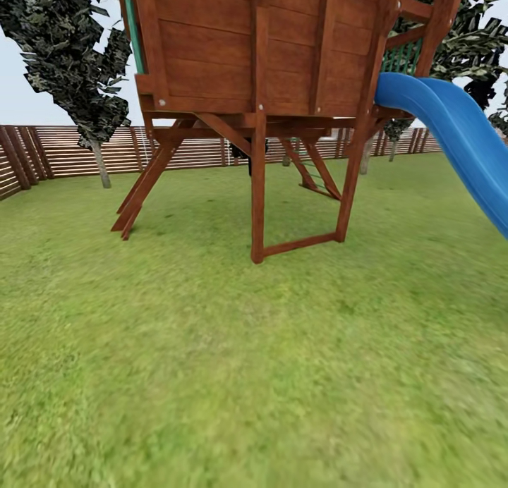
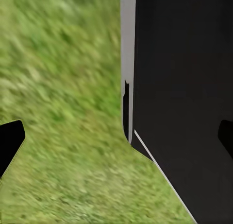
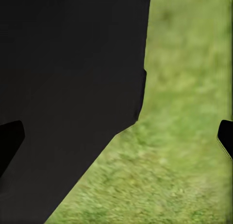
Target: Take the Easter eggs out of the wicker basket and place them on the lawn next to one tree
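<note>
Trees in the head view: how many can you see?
2. One tree stands by the fence at far left; another's foliage shows at upper right behind the slide. The playhouse may hide more.

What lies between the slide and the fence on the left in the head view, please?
In the head view, the wooden play tower stands on the lawn between the slide and the fence, with a tree beside that fence.
</note>
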Controlling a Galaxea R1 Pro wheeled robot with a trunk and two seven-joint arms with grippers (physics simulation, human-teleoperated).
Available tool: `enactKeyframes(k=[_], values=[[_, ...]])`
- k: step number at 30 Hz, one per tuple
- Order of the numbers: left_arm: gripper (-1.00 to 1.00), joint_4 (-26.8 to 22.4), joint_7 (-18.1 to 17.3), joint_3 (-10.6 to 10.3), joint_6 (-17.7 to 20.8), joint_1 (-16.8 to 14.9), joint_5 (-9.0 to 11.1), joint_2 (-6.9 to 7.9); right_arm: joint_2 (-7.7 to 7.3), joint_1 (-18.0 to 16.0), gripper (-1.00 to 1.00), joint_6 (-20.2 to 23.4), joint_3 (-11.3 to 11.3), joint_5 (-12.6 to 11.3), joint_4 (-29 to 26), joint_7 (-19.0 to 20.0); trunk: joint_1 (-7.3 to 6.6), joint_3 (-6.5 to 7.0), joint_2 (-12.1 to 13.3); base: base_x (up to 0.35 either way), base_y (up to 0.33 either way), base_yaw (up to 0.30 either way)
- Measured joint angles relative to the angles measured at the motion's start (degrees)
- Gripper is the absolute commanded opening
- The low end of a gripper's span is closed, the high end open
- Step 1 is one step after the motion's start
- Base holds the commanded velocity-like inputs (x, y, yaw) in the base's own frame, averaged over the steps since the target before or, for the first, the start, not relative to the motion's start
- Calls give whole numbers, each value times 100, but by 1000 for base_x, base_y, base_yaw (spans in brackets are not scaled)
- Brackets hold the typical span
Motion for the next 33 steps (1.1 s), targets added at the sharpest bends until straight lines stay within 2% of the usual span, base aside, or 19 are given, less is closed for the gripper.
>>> enactKeyframes(k=[18,33], values=[[100,-1,0,0,0,1,-1,0,-5,-1,100,10,-15,-8,1,-7,0,0,0,334,0,215],[100,0,0,0,0,0,0,0,-5,2,100,8,-14,-4,0,-2,0,0,0,334,0,22]])
